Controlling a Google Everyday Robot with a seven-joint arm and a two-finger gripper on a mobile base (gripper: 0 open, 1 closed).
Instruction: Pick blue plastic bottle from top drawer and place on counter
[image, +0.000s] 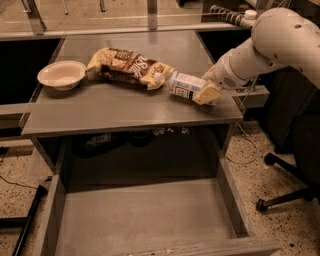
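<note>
The blue plastic bottle (184, 85) lies on its side at the right of the counter (125, 110), its white cap touching the snack bag. My gripper (207, 93) reaches in from the right on the white arm and is opening at the bottle's base end, low over the counter. One cream finger (205, 95) shows in front of the bottle; the other is hidden behind it. The top drawer (145, 220) is pulled out below the counter, with a few items at its back.
A brown-and-cream snack bag (127, 67) lies mid-counter. A cream bowl (61, 75) sits at the counter's left. A black chair base (282, 182) stands on the speckled floor to the right. Cables hang under the counter.
</note>
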